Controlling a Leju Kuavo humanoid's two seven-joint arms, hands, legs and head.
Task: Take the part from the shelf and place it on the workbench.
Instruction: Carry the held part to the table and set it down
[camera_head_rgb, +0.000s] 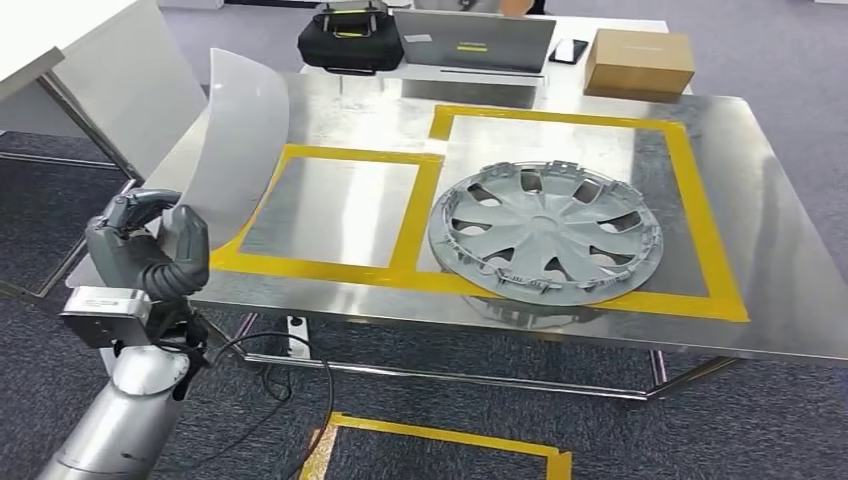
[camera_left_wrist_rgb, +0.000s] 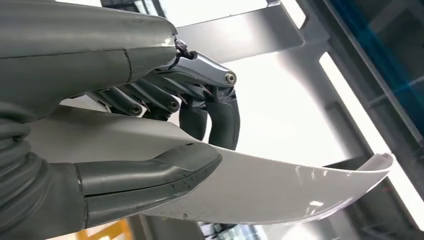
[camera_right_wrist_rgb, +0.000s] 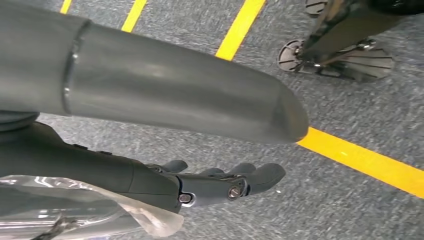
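My left hand (camera_head_rgb: 150, 250) grips the lower end of a curved pale grey panel (camera_head_rgb: 240, 140) at the workbench's left front corner. The panel stands upright over the left edge of the steel workbench (camera_head_rgb: 760, 250), beside the left yellow-taped frame (camera_head_rgb: 335, 210). In the left wrist view the thumb (camera_left_wrist_rgb: 150, 172) presses one face of the panel (camera_left_wrist_rgb: 280, 185) and the dark fingers (camera_left_wrist_rgb: 220, 115) curl over the other face. A silver hubcap (camera_head_rgb: 545, 230) lies in the right yellow frame. My right hand (camera_right_wrist_rgb: 215, 182) hangs over the grey carpet with its fingers stretched out and nothing in them.
Behind the workbench a second table holds a black bag (camera_head_rgb: 350, 40), a laptop (camera_head_rgb: 475, 42), a phone (camera_head_rgb: 568, 50) and a cardboard box (camera_head_rgb: 640, 60). A white table (camera_head_rgb: 60, 40) stands at the far left. Yellow tape (camera_head_rgb: 440, 445) and a black cable (camera_head_rgb: 290, 385) lie on the floor below.
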